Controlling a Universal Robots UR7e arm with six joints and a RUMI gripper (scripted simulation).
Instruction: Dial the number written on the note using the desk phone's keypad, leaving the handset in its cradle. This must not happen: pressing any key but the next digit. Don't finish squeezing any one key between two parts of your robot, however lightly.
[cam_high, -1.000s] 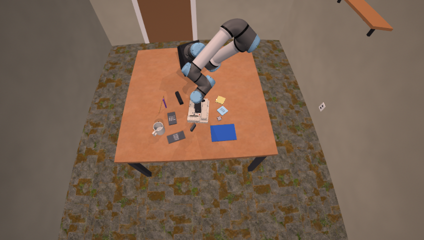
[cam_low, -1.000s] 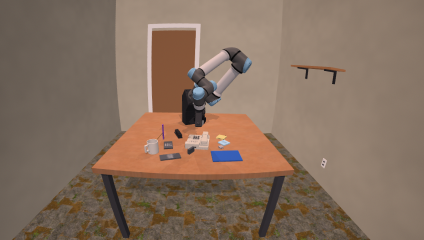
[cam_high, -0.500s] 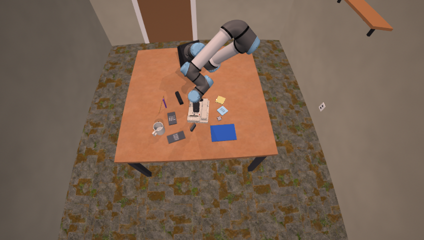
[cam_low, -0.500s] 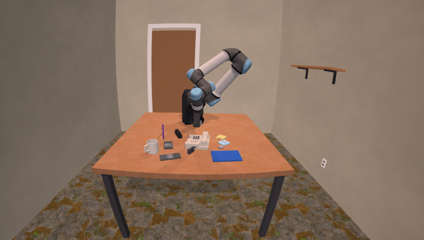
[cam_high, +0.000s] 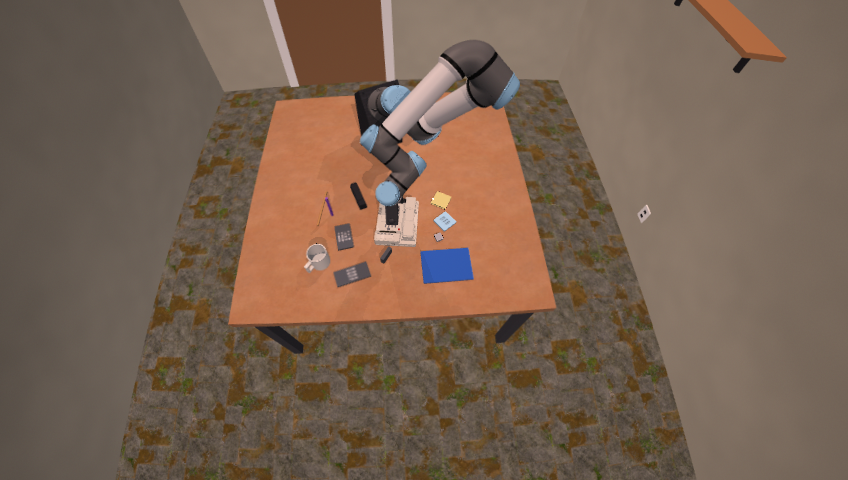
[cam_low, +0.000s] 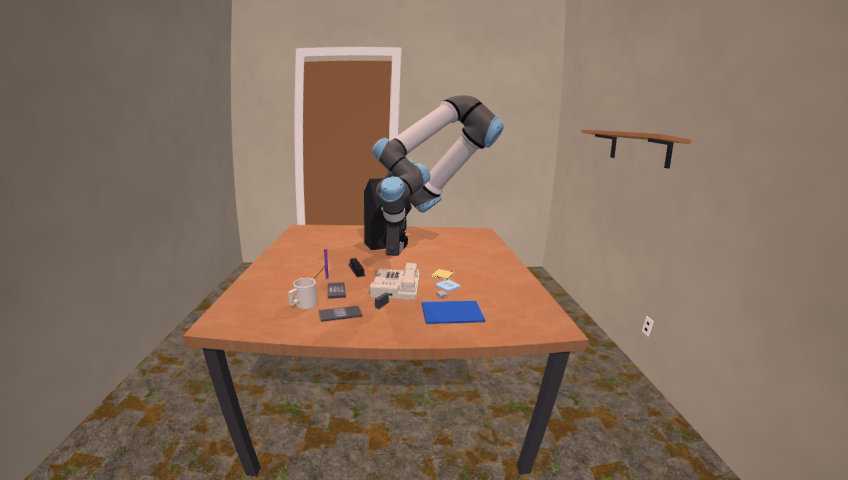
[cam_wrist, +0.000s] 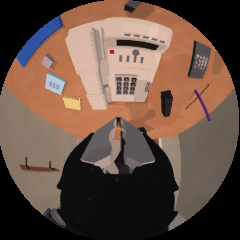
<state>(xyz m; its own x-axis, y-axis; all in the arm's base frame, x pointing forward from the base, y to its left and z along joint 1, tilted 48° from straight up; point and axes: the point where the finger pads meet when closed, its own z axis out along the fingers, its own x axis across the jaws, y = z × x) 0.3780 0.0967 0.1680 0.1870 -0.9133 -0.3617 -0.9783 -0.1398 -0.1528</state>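
Closed fingers above the desk phone, keypad offset from the tips

Left to right in the exterior view: the mug (cam_high: 319, 259) (cam_low: 305, 293) stands on the counter (cam_high: 392, 303) (cam_low: 386, 337) (cam_wrist: 37, 102), well apart from the phone. The fingers (cam_low: 393, 253) are narrow, tips together, holding nothing, and hang above the counter on the arm-base side of the desk phone (cam_high: 386, 237) (cam_low: 383, 292) (cam_wrist: 112, 87). In the wrist view the keypad (cam_low: 392, 275) (cam_wrist: 126, 85) lies beyond the tips, slightly right of their line; the phone's long axis runs roughly away from the fingers. The handset (cam_high: 410, 216) (cam_low: 409, 279) (cam_wrist: 92, 67) rests in its cradle beside the keypad. The note (cam_high: 445, 221) (cam_low: 448, 285) (cam_wrist: 55, 83) lies farther right, its digits unreadable. The next move likely requires alignment over one key before descent.

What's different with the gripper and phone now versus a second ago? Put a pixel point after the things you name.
The gripper (cam_high: 391, 221) (cam_low: 393, 252) (cam_wrist: 118, 117) has shifted slightly toward the mug's (cam_high: 317, 258) (cam_low: 305, 293) side and dropped a touch. It's shut, with nothing gripped. The phone (cam_high: 387, 237) (cam_low: 383, 290) (cam_wrist: 152, 36) and everything else on the table look unmoved.
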